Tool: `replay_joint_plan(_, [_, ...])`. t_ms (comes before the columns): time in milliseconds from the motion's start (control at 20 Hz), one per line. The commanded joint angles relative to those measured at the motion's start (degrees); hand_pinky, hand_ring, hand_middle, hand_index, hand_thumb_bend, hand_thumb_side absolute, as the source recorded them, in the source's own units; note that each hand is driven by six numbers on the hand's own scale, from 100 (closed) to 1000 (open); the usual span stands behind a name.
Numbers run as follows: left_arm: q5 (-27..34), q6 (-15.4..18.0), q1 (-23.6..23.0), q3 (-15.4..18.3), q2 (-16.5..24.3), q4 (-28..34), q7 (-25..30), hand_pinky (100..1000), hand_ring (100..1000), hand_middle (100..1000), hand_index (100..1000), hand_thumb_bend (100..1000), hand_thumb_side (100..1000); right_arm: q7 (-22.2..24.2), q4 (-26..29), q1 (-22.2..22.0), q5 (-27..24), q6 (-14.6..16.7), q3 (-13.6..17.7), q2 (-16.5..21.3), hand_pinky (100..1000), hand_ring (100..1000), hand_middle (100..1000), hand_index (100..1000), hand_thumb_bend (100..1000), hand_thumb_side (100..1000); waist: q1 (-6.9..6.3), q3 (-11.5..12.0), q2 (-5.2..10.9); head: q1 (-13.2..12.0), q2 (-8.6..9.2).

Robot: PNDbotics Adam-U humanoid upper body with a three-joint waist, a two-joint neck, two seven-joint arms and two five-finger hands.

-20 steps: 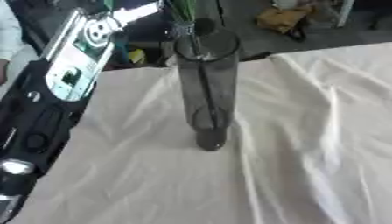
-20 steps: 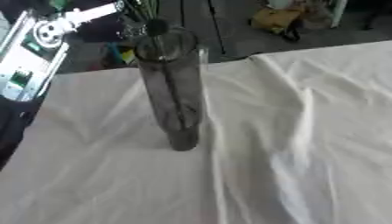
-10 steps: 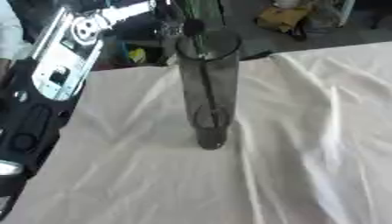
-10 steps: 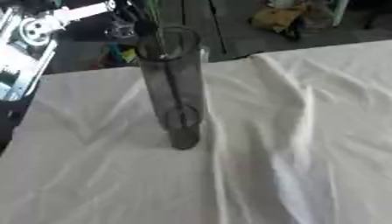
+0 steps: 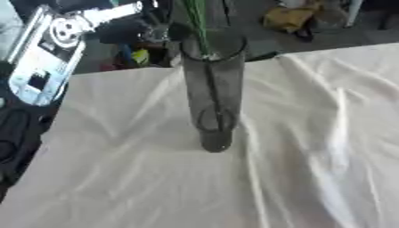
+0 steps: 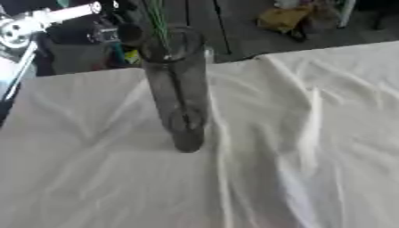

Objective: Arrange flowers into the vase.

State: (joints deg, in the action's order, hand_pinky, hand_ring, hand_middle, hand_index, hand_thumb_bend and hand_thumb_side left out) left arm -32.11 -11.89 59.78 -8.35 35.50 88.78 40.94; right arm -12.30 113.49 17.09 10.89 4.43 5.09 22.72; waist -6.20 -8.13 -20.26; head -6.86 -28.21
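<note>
Wrinkled white cloth (image 5: 311, 147) covers the worktop, where one tall smoky glass cylinder vase (image 5: 213, 93) stands upright near centre. Thin green flower stems (image 5: 196, 26) run down through its mouth at 12 o'clock; their count is unclear. The silver-and-black left arm (image 5: 46, 53) sits at 10 o'clock, its hand unseen. Judging by this, insertion is done; the stems are already released.

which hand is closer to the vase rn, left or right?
Left. The left arm comes in from the upper left, its end reaching toward the green stems above the vase rim; the fingers themselves aren't clear. The right hand shows in neither view.
</note>
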Motion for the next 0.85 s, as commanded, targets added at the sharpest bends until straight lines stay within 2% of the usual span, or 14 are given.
replay_joint_plan(50, [0.7, -0.4, -0.6, 1.7, 3.3, 2.8, -0.3, 762, 842, 823, 1000, 814, 1000, -0.4, 1.1, 0.2, 0.1, 0.0, 0.6, 0.7, 667, 561, 532, 771, 100, 1000, 1.39, 0.2, 2.39, 0.4, -0.37])
replay_joint_plan(250, [2.4, -1.5, -3.5, 3.2, 4.3, 6.2, -1.1, 743, 830, 811, 1000, 773, 1000, -0.6, 1.1, 0.3, 0.1, 0.1, 0.8, 0.7, 667, 561, 533, 771, 100, 1000, 1.62, 0.6, 2.47, 0.7, -0.46])
replay_joint_plan(400, [4.1, -2.8, -6.0, 4.4, 5.1, 9.9, -2.5, 733, 823, 800, 993, 698, 1000, -0.8, 1.1, 0.3, 0.1, 0.1, 0.9, 0.7, 667, 561, 533, 771, 100, 1000, 1.81, 0.9, 2.48, 0.9, -0.49])
replay_joint_plan(700, [2.5, -5.7, -12.0, 5.4, 6.6, 18.1, -5.9, 716, 812, 790, 965, 606, 1000, -1.2, 1.1, 0.5, 0.1, 0.3, 1.1, 0.6, 666, 562, 533, 772, 100, 1000, 2.27, 1.5, 2.29, 1.2, -0.46])
replay_joint_plan(800, [2.3, -7.1, -13.4, 6.0, 6.5, 20.5, -7.9, 680, 788, 767, 939, 487, 1000, -1.3, 1.1, 0.5, 0.1, 0.3, 1.1, 0.6, 666, 562, 533, 772, 100, 1000, 2.50, 1.7, 2.22, 1.2, -0.50])
replay_joint_plan(850, [2.4, -8.0, -14.1, 6.4, 6.3, 21.7, -9.3, 668, 779, 760, 939, 466, 1000, -1.4, 1.1, 0.6, 0.1, 0.4, 1.1, 0.6, 666, 562, 533, 772, 100, 1000, 2.60, 1.9, 2.18, 1.2, -0.52])
